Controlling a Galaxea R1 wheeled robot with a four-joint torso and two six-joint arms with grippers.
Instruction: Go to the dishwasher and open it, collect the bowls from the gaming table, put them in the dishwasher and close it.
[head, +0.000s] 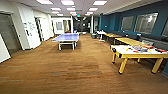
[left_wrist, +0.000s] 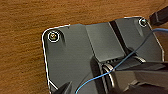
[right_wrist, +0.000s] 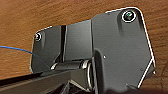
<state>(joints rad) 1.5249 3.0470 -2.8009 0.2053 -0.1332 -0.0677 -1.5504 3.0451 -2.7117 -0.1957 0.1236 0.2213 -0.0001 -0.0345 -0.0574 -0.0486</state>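
While the gaming table (head: 125, 51) is cut off at right, neither gripper's state can be told.

The floor (head: 75, 67) is warm brown carpet banded in lighter and darker stripes, and it shows the same streaked brown in both wrist views. The gaming table (head: 125, 51) has a white top with a yellow edge and yellow legs tipped in black, and it carries a scatter of red, orange and blue pieces too blurred to tell apart; behind it stand yellow-topped tables (head: 128, 40) against a deep teal wall (head: 112, 21). A ping-pong table (head: 66, 38) has a blue top on a white frame, and the left walls (head: 30, 27) are white under bright white ceiling panels (head: 67, 2).
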